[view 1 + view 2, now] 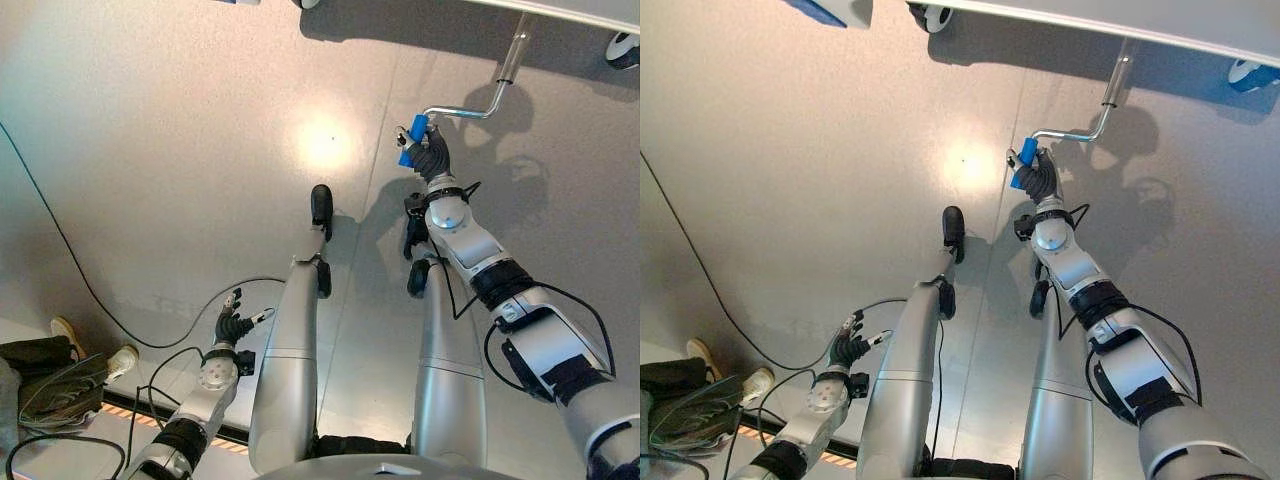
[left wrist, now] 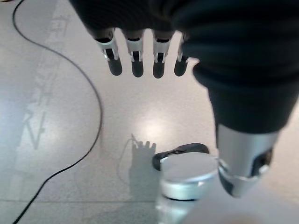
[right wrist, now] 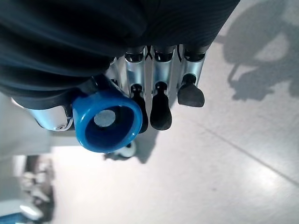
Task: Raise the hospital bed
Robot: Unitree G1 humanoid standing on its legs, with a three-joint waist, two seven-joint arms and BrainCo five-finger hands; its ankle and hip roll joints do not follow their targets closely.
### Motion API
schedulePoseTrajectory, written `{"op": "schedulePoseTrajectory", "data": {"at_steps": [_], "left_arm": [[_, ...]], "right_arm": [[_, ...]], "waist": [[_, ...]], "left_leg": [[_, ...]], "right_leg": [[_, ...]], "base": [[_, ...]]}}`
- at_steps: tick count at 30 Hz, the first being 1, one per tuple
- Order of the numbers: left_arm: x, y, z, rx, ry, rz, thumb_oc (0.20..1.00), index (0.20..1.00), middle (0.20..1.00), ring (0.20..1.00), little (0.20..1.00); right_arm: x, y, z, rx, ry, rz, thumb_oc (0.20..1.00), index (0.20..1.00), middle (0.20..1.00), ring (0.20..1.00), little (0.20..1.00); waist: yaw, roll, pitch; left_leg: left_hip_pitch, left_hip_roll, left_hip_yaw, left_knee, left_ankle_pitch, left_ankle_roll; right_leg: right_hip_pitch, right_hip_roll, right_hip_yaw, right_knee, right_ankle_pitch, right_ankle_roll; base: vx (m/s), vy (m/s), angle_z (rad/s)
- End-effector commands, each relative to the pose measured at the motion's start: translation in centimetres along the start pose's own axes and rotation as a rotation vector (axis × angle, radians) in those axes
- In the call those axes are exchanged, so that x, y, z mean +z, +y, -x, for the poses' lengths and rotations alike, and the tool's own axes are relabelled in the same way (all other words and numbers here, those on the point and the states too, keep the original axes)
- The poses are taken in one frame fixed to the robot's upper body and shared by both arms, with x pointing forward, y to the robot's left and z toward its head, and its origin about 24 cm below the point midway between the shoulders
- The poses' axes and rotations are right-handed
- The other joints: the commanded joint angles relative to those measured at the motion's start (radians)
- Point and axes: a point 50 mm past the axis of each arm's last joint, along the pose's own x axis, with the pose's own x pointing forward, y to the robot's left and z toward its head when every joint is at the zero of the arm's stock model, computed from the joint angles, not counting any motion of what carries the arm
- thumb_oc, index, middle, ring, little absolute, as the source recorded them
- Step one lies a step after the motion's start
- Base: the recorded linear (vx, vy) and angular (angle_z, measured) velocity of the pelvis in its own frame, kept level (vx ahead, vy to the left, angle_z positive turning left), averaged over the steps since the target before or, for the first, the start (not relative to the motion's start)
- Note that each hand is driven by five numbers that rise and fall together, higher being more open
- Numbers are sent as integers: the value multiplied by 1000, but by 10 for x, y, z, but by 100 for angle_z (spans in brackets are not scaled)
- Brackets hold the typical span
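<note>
Apparently a clinical or hospital-care training room: smooth, glossy grey floor (image 1: 180,150) with thin seams, reflecting an overhead light. At the far edge, a white bed frame (image 1: 1120,22) on castor wheels (image 1: 1248,72), fitted with a bent silver metal crank (image 1: 492,95) ending in a blue plastic handle (image 3: 108,120). Orange-and-white striped tape (image 1: 150,412) along a floor edge.
</note>
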Motion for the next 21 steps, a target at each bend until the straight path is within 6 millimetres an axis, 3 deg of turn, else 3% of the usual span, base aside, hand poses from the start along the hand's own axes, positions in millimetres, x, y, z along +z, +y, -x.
{"op": "schedulePoseTrajectory", "data": {"at_steps": [1, 12, 21], "left_arm": [[-19, 6, 6, 32, 68, -18, 1000, 1000, 1000, 1000, 1000], [-32, 5, 14, 24, 114, 1, 1000, 1000, 1000, 1000, 1000], [-35, 3, 16, 27, 123, 24, 1000, 1000, 1000, 1000, 1000]], "right_arm": [[109, 2, 7, 67, -543, -190, 200, 200, 200, 200, 200], [85, -42, 34, -66, -537, -311, 200, 200, 200, 200, 200], [68, -74, 43, -199, -505, -343, 200, 200, 200, 200, 200]], "waist": [[-5, 16, -13], [-45, 1, -13], [-62, 0, -13]], "left_leg": [[52, -28, 32, 25, -55, -8], [206, -17, 51, -76, -28, -13], [263, -15, 56, -122, -15, -15]], "right_leg": [[58, -22, 44, -142, 141, 112], [196, -6, 57, -250, 170, 120], [242, 3, 66, -290, 181, 123]], "base": [[-22, -9, -8], [-20, -11, -5], [-8, -15, -6]]}}
